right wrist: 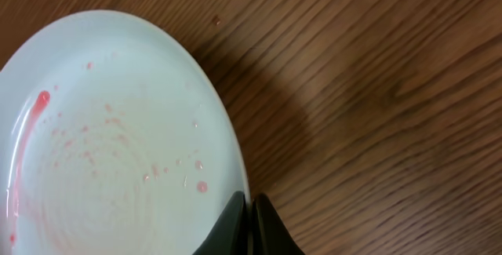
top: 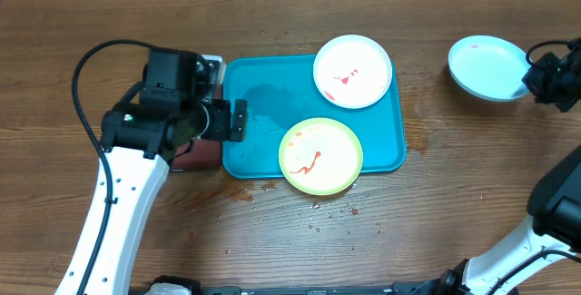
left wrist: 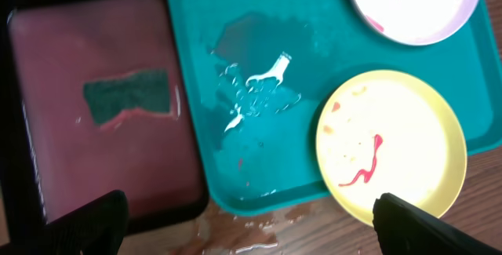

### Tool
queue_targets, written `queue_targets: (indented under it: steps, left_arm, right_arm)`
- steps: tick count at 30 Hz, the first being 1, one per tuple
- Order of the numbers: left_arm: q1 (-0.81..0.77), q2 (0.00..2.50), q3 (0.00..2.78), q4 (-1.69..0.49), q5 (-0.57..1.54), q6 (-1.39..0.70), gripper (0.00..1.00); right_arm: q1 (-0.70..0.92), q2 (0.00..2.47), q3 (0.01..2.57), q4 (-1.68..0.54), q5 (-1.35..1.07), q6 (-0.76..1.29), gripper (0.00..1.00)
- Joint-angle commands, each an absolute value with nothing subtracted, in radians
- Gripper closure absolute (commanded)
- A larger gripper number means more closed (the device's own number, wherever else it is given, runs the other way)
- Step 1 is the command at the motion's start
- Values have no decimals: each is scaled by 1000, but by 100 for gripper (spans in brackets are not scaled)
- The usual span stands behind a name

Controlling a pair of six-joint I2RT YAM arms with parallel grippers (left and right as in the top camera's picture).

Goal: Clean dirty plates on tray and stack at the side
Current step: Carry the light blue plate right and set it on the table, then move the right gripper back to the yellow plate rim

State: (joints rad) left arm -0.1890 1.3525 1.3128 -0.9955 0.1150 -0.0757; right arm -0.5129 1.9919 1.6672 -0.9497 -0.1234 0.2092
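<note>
Rim of light blue plate point(right wrist: 118, 145) sits pinched between right fingers point(right wrist: 231, 231); left fingers point(left wrist: 98, 224) spread wide over tray point(left wrist: 259, 157).

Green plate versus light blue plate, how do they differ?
The green plate lies across the front rim of the tray; the light blue plate is off it, its rim pinched by the right gripper. Green carries a red squiggle; blue a long red streak and pink spots. Both are round, alike in size.

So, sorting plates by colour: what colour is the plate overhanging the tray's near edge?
The plate is lime green, red-smeared; clearest in the overhead view.
</note>
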Motion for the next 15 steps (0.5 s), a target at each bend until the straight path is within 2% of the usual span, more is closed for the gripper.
queue_targets:
  steps: [1,7,9,11,12,15]
  left_arm:
    - [-217,1353,1304,-978,94,-94,0]
    - [-224,1353,1304,-978,94,-94,0]
    - [-224,1353,1304,-978,94,-94,0]
    - [-224,1353,1304,-979,94,-94,0]
    - [-224,1353,1304,-979,95,-94,0]
    - [-224,1353,1304,-979,97,-94,0]
  right_arm:
    - [-505,1944,1634,-928,-73,214,96]
    - [-505,1945,1628,-913,-44,218,96]
    - [-505,1945,1628,-913,-45,218,87]
    - [-504,1945,1628,-915,-46,218,65]
    - [-504,1945,1628,-918,-46,218,59]
    - [-504,1945,1631,-936,-51,245,56]
